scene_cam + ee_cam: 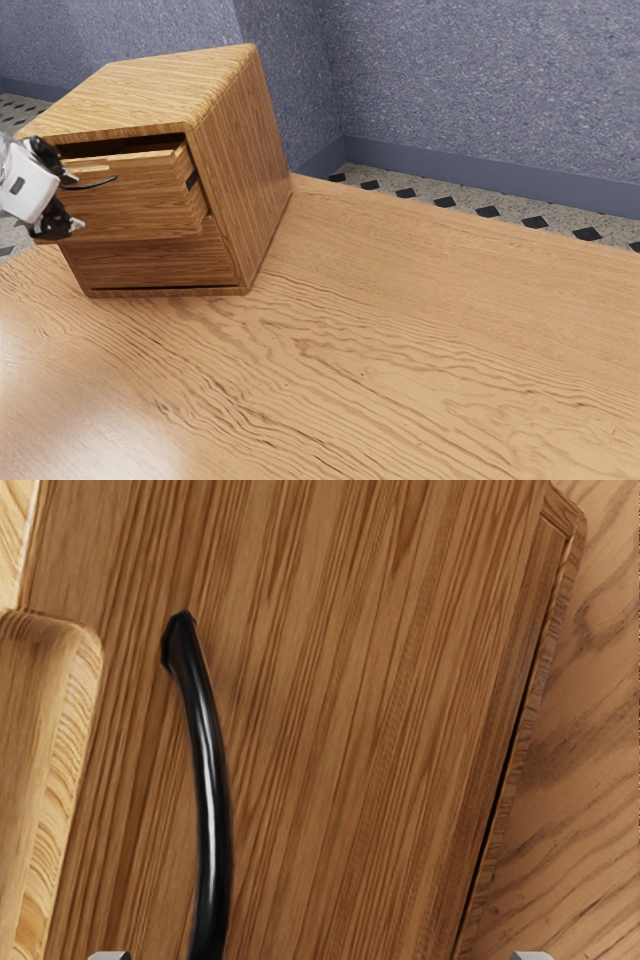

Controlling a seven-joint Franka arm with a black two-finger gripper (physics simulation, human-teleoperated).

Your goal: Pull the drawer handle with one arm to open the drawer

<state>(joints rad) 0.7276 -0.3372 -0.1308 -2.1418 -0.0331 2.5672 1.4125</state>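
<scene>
A wooden cabinet (238, 140) stands on the table at the exterior view's left. Its upper drawer (135, 195) sticks out a little from the cabinet front, with a dark gap above it. A thin black curved handle (97, 183) sits on the drawer front; in the wrist view the handle (207, 780) runs as a black arc across the drawer face (380, 710). My gripper (60, 188) is right at the handle's end, open, its two black fingers standing well apart above and below the handle. Whether either finger touches the bar is not clear.
The lower drawer (150, 262) sits flush in the cabinet. The broad wooden tabletop (400, 340) stretches to the exterior view's right and front. Blue walls and a checkered floor strip (480, 205) lie behind the table.
</scene>
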